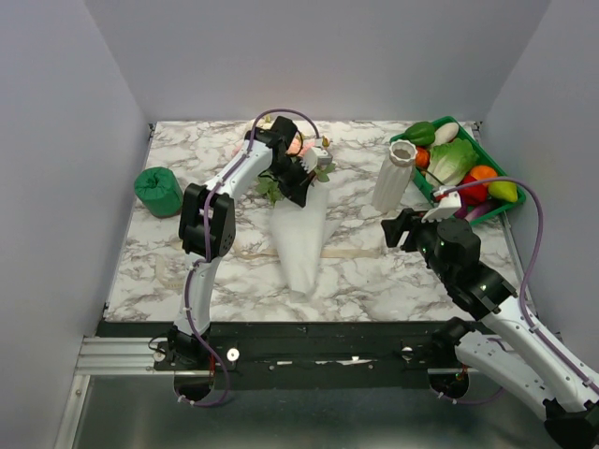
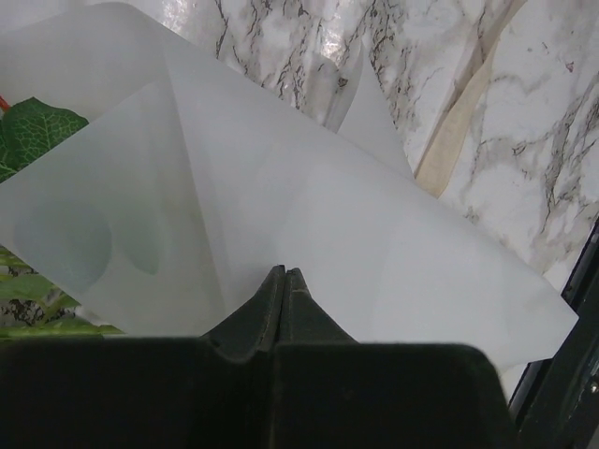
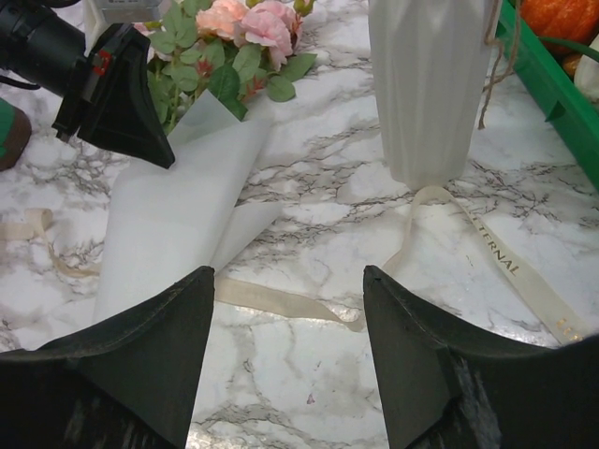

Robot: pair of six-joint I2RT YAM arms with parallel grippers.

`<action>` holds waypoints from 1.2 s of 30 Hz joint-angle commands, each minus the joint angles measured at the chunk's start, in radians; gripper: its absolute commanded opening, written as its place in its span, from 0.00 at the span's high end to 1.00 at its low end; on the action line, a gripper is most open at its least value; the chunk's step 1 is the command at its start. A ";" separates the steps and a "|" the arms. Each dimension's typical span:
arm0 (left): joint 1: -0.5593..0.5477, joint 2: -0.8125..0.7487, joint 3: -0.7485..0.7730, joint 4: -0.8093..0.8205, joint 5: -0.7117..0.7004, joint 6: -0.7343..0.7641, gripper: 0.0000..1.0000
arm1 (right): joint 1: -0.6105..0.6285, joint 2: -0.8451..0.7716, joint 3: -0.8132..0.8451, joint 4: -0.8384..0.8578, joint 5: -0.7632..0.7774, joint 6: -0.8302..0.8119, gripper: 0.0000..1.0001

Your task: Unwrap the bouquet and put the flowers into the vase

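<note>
The left gripper [image 1: 298,174] was at the leafy end of the bouquet [image 1: 300,234]. The vase [image 1: 395,176] stood upright beside a green tray [image 1: 429,194].

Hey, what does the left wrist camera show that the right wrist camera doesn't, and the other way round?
Only left wrist: the left gripper seen close up, its tips shut over the white paper. Only right wrist: the vase, the pink roses, the green tray and the open right gripper. Both: the paper, green leaves, the cream ribbon and the marble table.
</note>
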 commanded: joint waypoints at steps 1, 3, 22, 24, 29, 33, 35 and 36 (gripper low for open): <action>-0.010 -0.038 0.048 -0.001 -0.016 -0.013 0.55 | 0.004 -0.001 0.014 0.028 -0.035 -0.007 0.25; -0.010 -0.038 0.051 -0.006 -0.020 -0.005 0.31 | 0.004 0.006 0.014 0.031 -0.040 -0.005 0.24; -0.004 0.120 0.131 -0.096 0.001 0.090 0.13 | 0.004 0.017 0.022 0.042 -0.055 -0.018 0.26; -0.001 0.121 0.133 -0.092 0.007 0.087 0.13 | 0.004 0.019 0.021 0.044 -0.055 -0.016 0.27; -0.001 0.124 0.151 -0.101 0.007 0.096 0.22 | 0.004 0.023 0.022 0.044 -0.069 -0.013 0.28; -0.001 0.129 0.162 -0.110 0.015 0.105 0.66 | 0.004 0.035 0.028 0.048 -0.081 -0.011 0.30; 0.001 0.132 0.171 -0.118 0.013 0.104 0.79 | 0.004 0.037 0.027 0.048 -0.088 -0.010 0.30; 0.000 0.132 0.172 -0.121 0.010 0.102 0.79 | 0.004 0.036 0.027 0.050 -0.094 -0.008 0.30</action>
